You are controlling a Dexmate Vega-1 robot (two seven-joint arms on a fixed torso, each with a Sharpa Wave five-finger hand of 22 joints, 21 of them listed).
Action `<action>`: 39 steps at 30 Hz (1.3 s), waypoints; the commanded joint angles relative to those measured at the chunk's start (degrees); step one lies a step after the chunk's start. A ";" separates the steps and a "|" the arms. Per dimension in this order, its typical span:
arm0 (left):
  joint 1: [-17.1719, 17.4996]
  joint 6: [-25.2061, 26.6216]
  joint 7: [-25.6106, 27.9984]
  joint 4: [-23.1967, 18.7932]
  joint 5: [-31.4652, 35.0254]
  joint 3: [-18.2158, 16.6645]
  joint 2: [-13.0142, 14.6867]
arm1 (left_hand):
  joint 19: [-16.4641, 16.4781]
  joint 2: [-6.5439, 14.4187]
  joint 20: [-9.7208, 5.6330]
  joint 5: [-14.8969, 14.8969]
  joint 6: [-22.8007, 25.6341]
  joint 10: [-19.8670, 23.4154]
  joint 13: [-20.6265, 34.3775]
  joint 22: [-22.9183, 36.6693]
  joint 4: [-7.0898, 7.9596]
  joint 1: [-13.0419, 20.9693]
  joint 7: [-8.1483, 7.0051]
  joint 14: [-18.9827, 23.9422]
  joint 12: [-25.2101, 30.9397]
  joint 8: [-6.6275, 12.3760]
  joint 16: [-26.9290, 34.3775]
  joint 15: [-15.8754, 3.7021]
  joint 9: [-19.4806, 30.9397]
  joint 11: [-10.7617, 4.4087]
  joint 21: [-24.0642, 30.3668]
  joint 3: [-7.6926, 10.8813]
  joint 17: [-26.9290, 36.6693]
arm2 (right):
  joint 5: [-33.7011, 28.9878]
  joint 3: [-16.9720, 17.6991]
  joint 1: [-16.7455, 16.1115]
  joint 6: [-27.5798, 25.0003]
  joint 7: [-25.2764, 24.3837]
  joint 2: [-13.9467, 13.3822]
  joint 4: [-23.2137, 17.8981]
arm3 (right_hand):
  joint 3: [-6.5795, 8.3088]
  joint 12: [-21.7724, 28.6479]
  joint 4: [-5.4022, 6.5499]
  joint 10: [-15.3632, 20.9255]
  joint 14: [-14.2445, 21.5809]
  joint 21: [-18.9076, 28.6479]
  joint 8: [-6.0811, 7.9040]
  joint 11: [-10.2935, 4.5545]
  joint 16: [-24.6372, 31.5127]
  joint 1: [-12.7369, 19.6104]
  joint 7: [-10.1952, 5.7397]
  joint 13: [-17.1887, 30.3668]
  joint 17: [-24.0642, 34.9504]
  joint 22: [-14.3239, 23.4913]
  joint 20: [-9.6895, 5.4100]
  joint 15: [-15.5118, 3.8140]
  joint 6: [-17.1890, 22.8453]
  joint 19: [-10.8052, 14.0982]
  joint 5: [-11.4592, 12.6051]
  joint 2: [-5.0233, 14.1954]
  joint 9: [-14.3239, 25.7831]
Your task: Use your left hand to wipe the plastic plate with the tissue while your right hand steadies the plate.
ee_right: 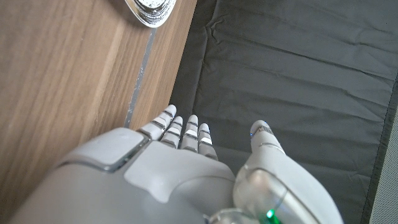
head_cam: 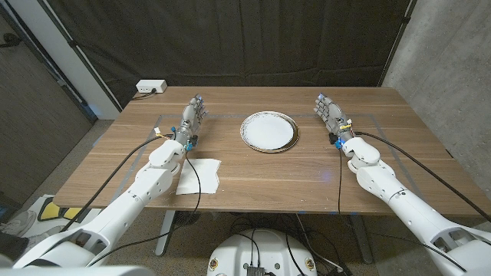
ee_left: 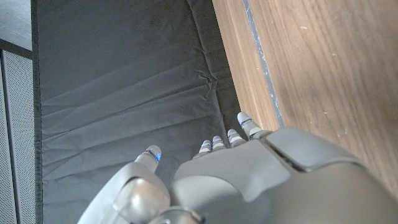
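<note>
My left hand (head_cam: 195, 115) and right hand (head_cam: 330, 113) flank the plate (head_cam: 268, 131), fingers apart, holding nothing. Wiping before my right hand steadies it could slide the plate; the tissue (head_cam: 199, 175) lies nearer me.

Plate (head_cam: 268, 131) between hands, tissue (head_cam: 199, 175) front-left.

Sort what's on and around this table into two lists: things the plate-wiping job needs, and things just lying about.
For the job:
- plastic plate, table middle
- tissue, near edge, beside the left arm
- left hand, holding nothing
- right hand, holding nothing

Just lying about:
- white power strip at the far left corner
- wooden table itself, marked with tape lines
</note>
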 commanded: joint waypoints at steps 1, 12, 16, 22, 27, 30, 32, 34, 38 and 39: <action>-0.84 -0.35 0.09 1.01 0.33 0.46 -0.49 | -9.96 6.74 -0.77 0.25 -16.41 -13.55 0.24 0.13 0.07 -0.11 0.05 -12.29 0.41 0.32 0.36 -0.47 0.18 -0.25 0.24 0.30 0.08 | -0.84 1.41 0.79 -0.70 1.89 1.31 1.70 | 0.36 0.30 0.01 0.49 0.08 0.34 0.32 0.01 0.24 0.61 0.19 0.20 0.28 0.08 -0.06 0.49 0.41 0.45 0.27 -0.04 0.20; -1.21 -1.02 0.80 1.38 1.45 0.81 -0.64 | -9.84 6.75 -0.74 0.26 -15.77 -13.21 0.24 0.12 0.05 -0.08 -0.33 -11.98 0.54 0.57 0.46 -0.50 0.19 -0.19 0.24 0.31 0.07 | -2.61 1.74 1.05 -3.61 1.48 0.57 0.39 | 0.34 0.77 -0.01 1.76 1.18 0.46 0.38 0.22 0.60 0.73 0.10 0.22 0.28 0.09 0.33 0.80 0.52 1.02 0.28 -0.02 0.20; -1.06 -1.62 0.79 0.80 2.37 0.99 -0.24 | -9.83 6.80 -0.86 0.26 -15.61 -13.10 0.24 0.12 0.00 -0.01 -0.46 -11.93 0.57 0.61 0.46 -0.53 0.19 -0.29 0.22 0.37 0.05 | -4.36 1.07 1.02 -7.53 -0.39 -1.12 -2.56 | 0.41 0.77 -0.06 1.79 1.23 0.52 0.42 0.18 0.57 0.86 -0.02 0.22 0.27 0.09 0.34 0.64 0.62 1.25 0.30 0.07 0.20; -0.89 -3.48 1.60 0.88 4.27 1.11 -0.29 | -9.66 6.71 -0.68 0.24 -14.59 -12.38 0.23 0.07 -0.20 0.29 -0.59 -11.52 0.79 0.90 0.54 -0.59 0.20 -0.28 0.20 0.59 -0.01 | -6.43 -0.15 1.49 -14.10 -2.39 -3.78 -6.79 | 0.60 0.72 -0.17 1.78 1.37 0.51 0.49 0.09 0.54 1.17 -0.37 0.22 0.26 0.09 0.29 0.59 0.78 1.35 0.38 0.30 0.20; -0.58 -3.75 2.49 0.43 5.65 1.09 0.05 | -9.60 6.17 0.94 0.14 -14.30 -11.95 0.23 0.05 -0.26 0.25 -0.79 -10.93 0.88 0.90 0.68 -0.41 0.21 -0.52 0.17 0.37 -0.02 | -7.78 -1.19 2.13 -17.94 -3.11 -5.32 -9.03 | 0.63 0.70 -0.24 1.76 1.35 0.49 0.51 0.11 0.49 1.28 -0.48 0.23 0.25 0.09 0.31 0.64 0.85 1.37 0.39 0.26 0.20; -0.27 -3.69 3.33 -0.16 6.75 1.06 0.47 | -9.41 6.03 1.73 0.10 -13.99 -11.77 0.23 0.04 -0.28 0.25 -1.02 -10.60 0.90 0.94 0.75 -0.27 0.21 -0.55 0.20 0.29 -0.02 | -8.49 -1.88 2.57 -20.28 -3.48 -6.13 -10.39 | 0.64 0.68 -0.29 1.77 1.38 0.47 0.56 0.11 0.47 1.35 -0.52 0.23 0.25 0.08 0.32 0.64 0.99 1.38 0.38 0.21 0.20; -0.09 -3.49 3.65 -0.59 7.24 1.01 0.76 | -8.99 5.94 3.36 0.02 -13.55 -11.50 0.24 0.02 -0.33 0.31 -1.53 -9.69 0.90 0.97 0.96 0.25 0.22 -0.62 0.28 0.23 -0.02 | -9.00 -2.43 2.92 -21.83 -3.58 -6.69 -11.28 | 0.64 0.68 -0.31 1.77 1.41 0.48 0.57 0.13 0.47 1.38 -0.64 0.23 0.24 0.08 0.29 0.64 1.02 1.43 0.38 0.19 0.20; 0.15 -3.32 3.87 -1.07 7.60 0.91 1.05 | -8.84 5.91 3.83 0.00 -13.19 -11.21 0.24 0.01 -0.35 0.34 -1.76 -9.23 0.98 1.05 1.07 0.55 0.23 -0.54 0.29 0.22 -0.01 | -9.48 -2.92 3.18 -22.95 -3.78 -7.06 -12.07 | 0.65 0.70 -0.34 1.86 1.43 0.48 0.65 0.07 0.45 1.43 -0.81 0.23 0.24 0.08 0.28 0.63 1.26 1.47 0.38 0.17 0.20; 0.56 -3.60 4.48 -1.79 8.94 0.77 1.64 | -7.83 5.87 4.67 -0.05 -12.16 -10.32 0.25 0.00 -0.40 0.42 -2.24 -8.51 1.21 1.30 1.17 1.00 0.24 -0.45 0.59 0.22 -0.01 | -10.84 -4.12 3.76 -25.71 -4.62 -7.92 -14.04 | 0.67 0.78 -0.40 2.12 1.60 0.47 0.79 0.11 0.48 1.54 -1.05 0.23 0.24 0.08 0.28 0.63 1.70 1.55 0.39 0.16 0.19; 0.68 -3.57 4.54 -2.01 9.17 0.72 1.82 | -7.79 5.87 4.66 -0.06 -12.05 -10.21 0.26 0.00 -0.41 0.43 -2.25 -8.25 1.23 1.31 1.25 0.98 0.24 -0.42 0.59 0.22 -0.01 | -11.17 -4.45 3.95 -26.35 -4.67 -8.16 -14.51 | 0.70 0.84 -0.43 2.30 1.72 0.51 0.86 0.19 0.50 1.62 -1.09 0.23 0.24 0.08 0.17 0.65 1.93 1.70 0.40 0.18 0.18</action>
